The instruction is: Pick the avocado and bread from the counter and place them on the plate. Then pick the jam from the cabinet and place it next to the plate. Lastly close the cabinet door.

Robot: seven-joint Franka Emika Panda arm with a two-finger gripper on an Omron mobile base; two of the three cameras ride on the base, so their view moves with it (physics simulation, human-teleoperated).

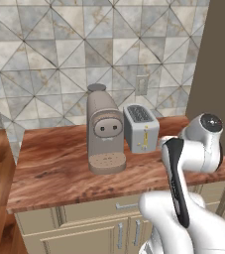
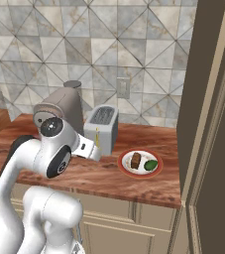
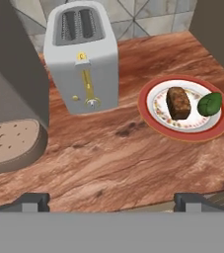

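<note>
The brown bread chunk and dark-green avocado lie on the orange-rimmed white plate. The two-finger gripper is spread and empty. Next, approach the cabinet's jam squarely.

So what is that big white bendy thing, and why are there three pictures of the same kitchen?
The white thing is a robot arm. Two pictures come from cameras riding behind it, one on each side. The third comes from a camera on its hand, looking down past its claw, which is open and holds nothing. On the wooden counter stand a coffee machine and a toaster. Beside the toaster is a plate with a red rim, and on it lie the bread and the green avocado. The tall brown slab at the right is a fixed side panel.
</note>
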